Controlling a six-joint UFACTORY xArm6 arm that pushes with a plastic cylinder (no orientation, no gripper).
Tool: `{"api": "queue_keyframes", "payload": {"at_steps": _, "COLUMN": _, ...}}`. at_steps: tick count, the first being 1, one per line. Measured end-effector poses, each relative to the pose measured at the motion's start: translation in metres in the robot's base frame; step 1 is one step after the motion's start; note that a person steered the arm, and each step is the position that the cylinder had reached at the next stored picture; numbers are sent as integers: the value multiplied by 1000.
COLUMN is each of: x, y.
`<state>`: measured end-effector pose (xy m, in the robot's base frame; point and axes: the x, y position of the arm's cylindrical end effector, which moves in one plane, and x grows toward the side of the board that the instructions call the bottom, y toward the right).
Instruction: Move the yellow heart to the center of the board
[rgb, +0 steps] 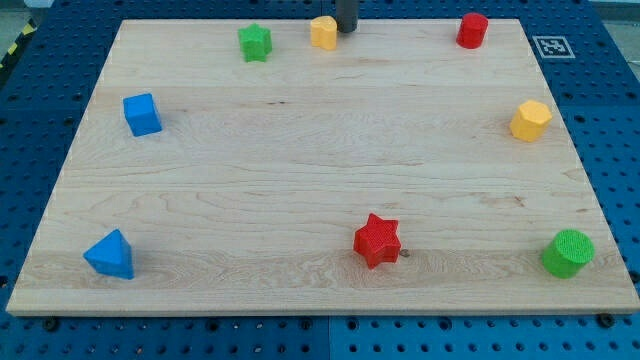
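A: Where do we stand with my tip?

B: We see it at the far edge of the wooden board, a dark rod coming down from the view's top. Its end sits just beside the yellow heart, on that block's right; we cannot tell whether they touch. There is no pincer on this arm to open or close, and the rod has hold of nothing.

A: And the neighbours?

B: To the heart's left we have the green star. Far right holds the red cylinder, and below it, near the right edge, the yellow hexagon. On the left side sits the blue cube. Along the near edge we count the blue triangle at left, the red star roughly mid-board, and the green cylinder at right.
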<state>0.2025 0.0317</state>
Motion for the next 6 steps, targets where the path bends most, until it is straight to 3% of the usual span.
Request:
{"api": "queue_keyframes", "payload": {"at_steps": 4, "x": 2, "y": -40}}
{"api": "queue_keyframes", "payload": {"at_steps": 6, "x": 29, "y": -50}}
